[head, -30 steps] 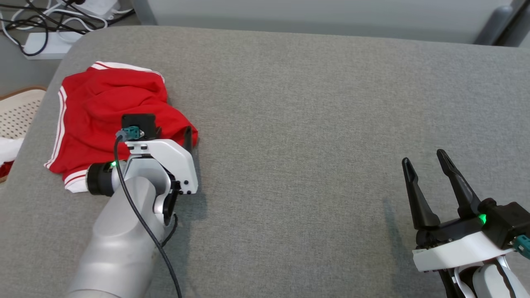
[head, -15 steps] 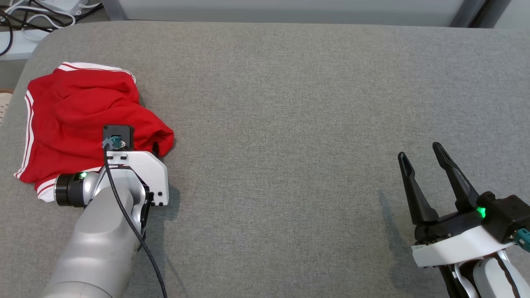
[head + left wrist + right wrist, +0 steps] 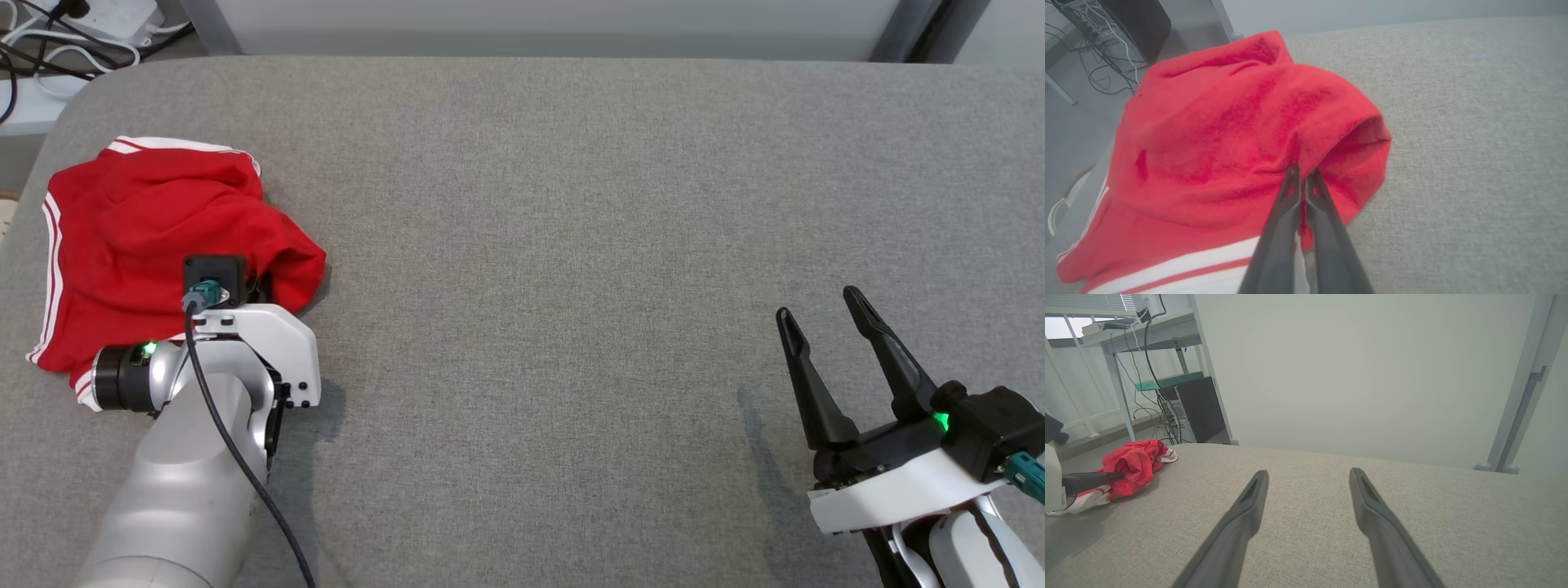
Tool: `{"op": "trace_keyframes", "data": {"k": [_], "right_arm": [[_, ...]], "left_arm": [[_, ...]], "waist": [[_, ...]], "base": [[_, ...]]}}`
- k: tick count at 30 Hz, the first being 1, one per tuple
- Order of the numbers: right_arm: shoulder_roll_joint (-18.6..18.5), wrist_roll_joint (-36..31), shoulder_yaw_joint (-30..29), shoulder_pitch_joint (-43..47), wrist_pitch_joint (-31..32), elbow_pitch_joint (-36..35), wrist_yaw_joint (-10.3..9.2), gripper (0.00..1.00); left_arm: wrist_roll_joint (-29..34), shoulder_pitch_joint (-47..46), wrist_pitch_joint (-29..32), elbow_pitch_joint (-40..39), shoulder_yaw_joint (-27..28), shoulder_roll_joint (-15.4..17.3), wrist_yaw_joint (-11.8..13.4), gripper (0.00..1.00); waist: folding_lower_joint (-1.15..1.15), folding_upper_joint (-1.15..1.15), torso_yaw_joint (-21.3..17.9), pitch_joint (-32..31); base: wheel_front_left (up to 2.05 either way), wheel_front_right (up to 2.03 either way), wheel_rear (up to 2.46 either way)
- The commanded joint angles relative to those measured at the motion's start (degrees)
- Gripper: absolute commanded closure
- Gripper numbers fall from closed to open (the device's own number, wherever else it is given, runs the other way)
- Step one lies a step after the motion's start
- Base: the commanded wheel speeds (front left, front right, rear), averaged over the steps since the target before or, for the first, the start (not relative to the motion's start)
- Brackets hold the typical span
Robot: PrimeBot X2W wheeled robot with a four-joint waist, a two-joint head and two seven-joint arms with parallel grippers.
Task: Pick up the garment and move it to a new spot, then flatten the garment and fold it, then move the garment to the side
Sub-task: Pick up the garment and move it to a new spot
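The garment (image 3: 139, 237) is red with white striped trim and lies crumpled at the left end of the grey cushion (image 3: 571, 245). My left gripper (image 3: 260, 287) reaches into its right side, its fingers mostly hidden under the wrist. In the left wrist view the left gripper (image 3: 1302, 174) is shut, pinching a raised fold of the garment (image 3: 1229, 134). My right gripper (image 3: 818, 304) stands open over bare cushion at the lower right, far from the cloth. The right gripper (image 3: 1308, 473) holds nothing, and the garment (image 3: 1133, 461) shows far left.
Cables and a power strip (image 3: 57, 33) lie on the floor beyond the cushion's rounded left corner. A computer tower (image 3: 1198, 408) and a desk stand behind the left end. A grey metal post (image 3: 1515, 416) rises at the back right.
My left gripper has shut on a fold of the garment. The head camera has shifted, so the whole picture slid. The right gripper has stayed open and in place.
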Motion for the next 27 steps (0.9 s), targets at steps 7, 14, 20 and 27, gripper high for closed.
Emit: {"op": "trace_keyframes", "data": {"k": [7,14,20,27], "right_arm": [[0.72,0.67,1.61,-0.70,-0.34,-0.48,0.24,0.00],[2.04,0.72,1.31,0.17,-0.34,-0.07,0.24,0.00],[2.96,0.73,0.98,1.45,-0.34,0.22,0.24,0.00],[3.56,0.82,0.81,2.84,-0.34,0.43,0.24,0.00]], "left_arm": [[-0.69,-2.46,-3.38,-4.24,1.09,2.78,-1.08,1.00],[-0.33,-1.68,-3.59,-11.72,0.99,2.28,-1.98,1.00],[0.16,-0.62,-3.60,-18.80,0.54,1.76,-3.16,1.00],[0.59,-0.41,-3.36,-24.07,-1.19,0.63,-3.99,1.00]], "waist": [[0.00,0.00,-0.17,-3.01],[0.00,0.00,-1.23,-6.52],[0.00,0.00,-3.18,-9.65],[0.00,0.00,-6.63,-12.39]], "base": [[0.00,0.00,0.00],[0.00,0.00,0.00],[0.00,0.00,0.00],[0.00,0.00,0.00]]}}
